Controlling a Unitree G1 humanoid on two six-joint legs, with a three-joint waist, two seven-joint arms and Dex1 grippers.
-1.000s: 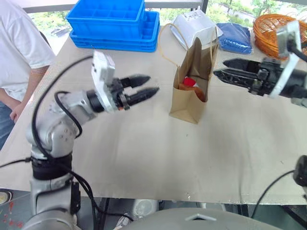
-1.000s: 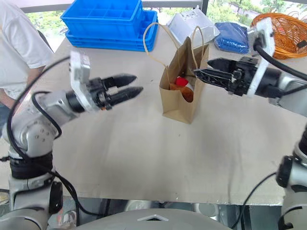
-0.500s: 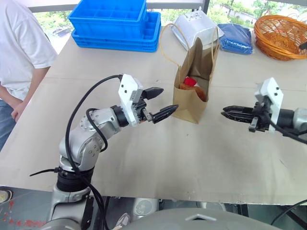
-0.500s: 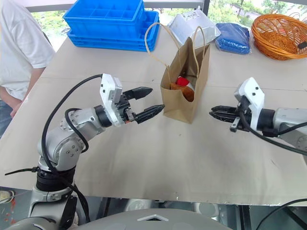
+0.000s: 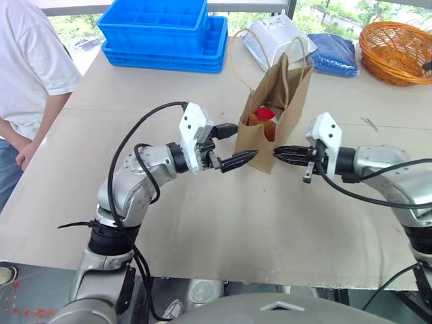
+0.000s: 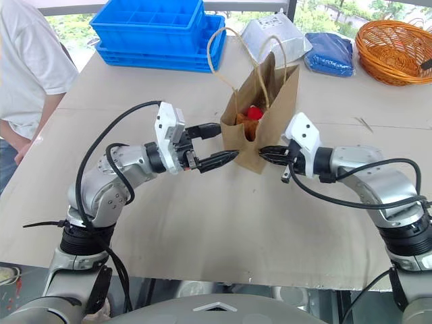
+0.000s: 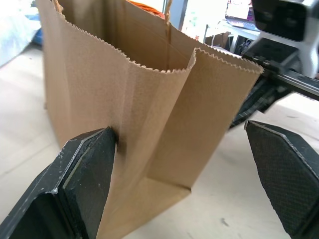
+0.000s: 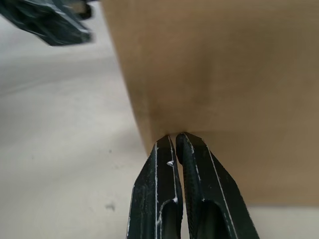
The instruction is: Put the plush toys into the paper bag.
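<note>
Paper bag (image 5: 273,115) upright mid-bench, plush toys (image 5: 264,120) inside. Left pincer (image 5: 233,145) spread at its side; right pincer (image 5: 278,154) pressed together against it. Next: likely clamping its sides, then lifting.

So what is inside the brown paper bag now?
In the paper bag, a red tip and a brown plush part show at the opening. The bag walls cover the rest of the toys.
</note>
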